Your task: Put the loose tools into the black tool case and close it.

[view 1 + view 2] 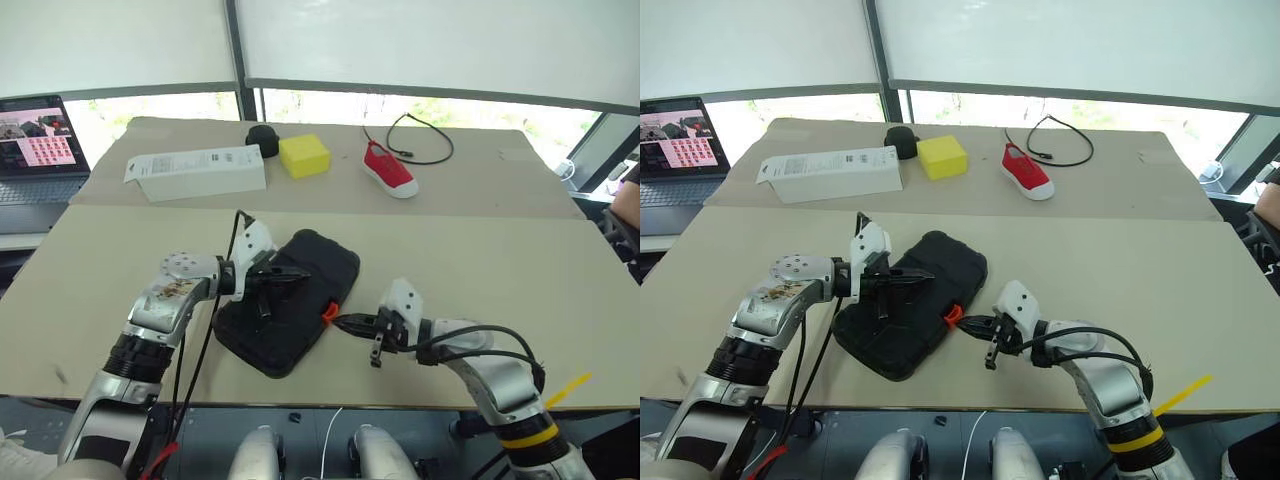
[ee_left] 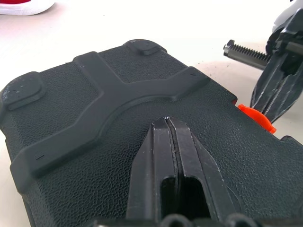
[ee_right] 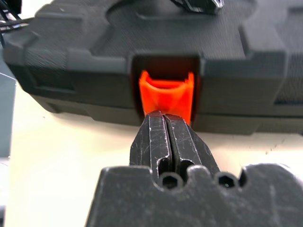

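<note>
- table (image 1: 480,270): two tan boards butted together; the near board carries the case, the far board carries the rest.
- black tool case (image 1: 310,262): lid down, lying flat and skewed near the front edge of the near board, between the two arms; raised X-shaped rib and corner pads on the lid show in the left wrist view.
- long white box (image 1: 197,172): far board, left side, well apart from the case.
- laptop (image 1: 38,140): open, off the table's left end.
- left gripper (image 1: 292,271): jaws closed, nothing between them; tips over the lid's middle, looks pressed on or just above it, contact not certain.
- right gripper (image 1: 342,322): jaws closed, empty; tips right at the orange latch (image 3: 166,94) on the case's front wall, touching or just short of its lower lip.
- red shoe (image 1: 389,168): far board, right of centre; black cable (image 1: 425,140) looped just behind it.
- yellow block (image 1: 304,156): far board, just right of the white box.
- small round black object (image 1: 263,138): just left of the yellow block, beside the box's end.
</note>
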`<control>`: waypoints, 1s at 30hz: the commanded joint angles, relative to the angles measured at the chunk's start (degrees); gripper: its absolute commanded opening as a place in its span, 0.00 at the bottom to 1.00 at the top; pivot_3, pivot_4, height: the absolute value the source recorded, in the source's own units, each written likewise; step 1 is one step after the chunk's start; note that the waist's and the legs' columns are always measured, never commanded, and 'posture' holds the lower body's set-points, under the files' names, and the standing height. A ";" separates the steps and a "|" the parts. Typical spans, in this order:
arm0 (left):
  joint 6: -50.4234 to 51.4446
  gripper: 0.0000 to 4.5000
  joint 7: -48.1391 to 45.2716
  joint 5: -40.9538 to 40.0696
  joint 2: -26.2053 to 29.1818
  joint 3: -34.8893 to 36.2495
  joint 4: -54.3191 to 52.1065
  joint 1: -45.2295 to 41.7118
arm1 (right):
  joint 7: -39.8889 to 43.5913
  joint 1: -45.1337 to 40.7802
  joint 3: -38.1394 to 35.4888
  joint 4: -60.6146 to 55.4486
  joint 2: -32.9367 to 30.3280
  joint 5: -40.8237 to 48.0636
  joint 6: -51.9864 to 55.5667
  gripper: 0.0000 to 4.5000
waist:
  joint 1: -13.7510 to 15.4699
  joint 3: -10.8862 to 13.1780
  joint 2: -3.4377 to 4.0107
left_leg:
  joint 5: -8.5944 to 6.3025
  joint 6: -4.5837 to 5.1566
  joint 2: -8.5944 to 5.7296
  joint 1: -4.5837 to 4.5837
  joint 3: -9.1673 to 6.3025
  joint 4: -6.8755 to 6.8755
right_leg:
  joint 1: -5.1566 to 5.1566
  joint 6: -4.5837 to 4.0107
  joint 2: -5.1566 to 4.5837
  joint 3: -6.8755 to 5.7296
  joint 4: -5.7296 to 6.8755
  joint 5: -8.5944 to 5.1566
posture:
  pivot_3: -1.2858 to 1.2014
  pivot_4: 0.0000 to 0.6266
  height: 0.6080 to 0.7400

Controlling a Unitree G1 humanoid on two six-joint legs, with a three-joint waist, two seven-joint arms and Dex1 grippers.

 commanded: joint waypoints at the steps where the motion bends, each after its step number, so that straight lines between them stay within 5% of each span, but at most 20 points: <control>1: 0.78 0.01 -0.29 2.37 -0.07 -2.85 3.63 2.05 | -0.31 -2.92 0.44 0.71 1.35 -0.05 -1.25 0.00 | -0.01 -0.01 0.01 | 0.00 0.00 0.00 0.00 0.00 0.00 | 0.00 0.00 0.00 0.00 0.00 0.00 | 0.52 0.24 1.00; 11: -3.23 0.01 -1.23 -2.85 -0.72 3.51 1.10 5.79 | 1.98 -3.74 -2.07 -0.70 0.59 2.12 -2.72 0.00 | -0.34 0.00 0.02 | 0.00 0.00 0.01 -0.03 -0.01 -0.05 | -0.05 -0.01 0.00 0.01 0.00 -0.01 | 0.52 0.24 1.00; 13: -5.22 0.18 -2.79 -7.10 0.47 9.05 -3.24 8.97 | 4.14 -0.87 -4.95 -3.34 -2.83 4.56 -1.25 0.00 | -0.79 0.00 0.04 | 0.00 0.00 0.03 -0.12 -0.05 -0.10 | -0.17 -0.02 -0.01 0.04 0.00 -0.01 | 0.52 0.24 1.00; 23: -12.79 0.98 2.70 -3.28 14.19 28.70 -8.41 30.73 | 10.53 5.67 -20.81 1.74 -15.11 4.42 -17.87 0.71 | -0.89 0.12 -0.03 | 0.00 -0.01 -0.01 -0.50 -0.16 -0.39 | -0.70 0.00 -0.21 0.07 -0.09 -0.02 | 0.52 0.24 1.00; 26: -15.88 1.00 2.35 -3.07 15.58 34.09 -7.40 38.72 | 17.21 5.78 -24.50 10.06 -17.19 6.11 -28.71 0.95 | -0.84 0.18 -0.07 | 0.00 -0.01 -0.02 -0.45 0.00 -0.46 | -0.71 0.01 -0.31 0.09 -0.17 -0.04 | 0.52 0.24 1.00; 30: -19.58 1.00 3.06 -3.57 14.47 36.80 -6.01 42.87 | 21.00 4.15 -25.90 18.32 -18.60 6.87 -32.20 0.98 | 0.07 0.40 -0.39 | 0.00 -0.01 0.01 -0.49 0.03 -0.46 | -0.73 0.01 -0.39 0.04 -0.17 -0.05 | 0.52 0.24 1.00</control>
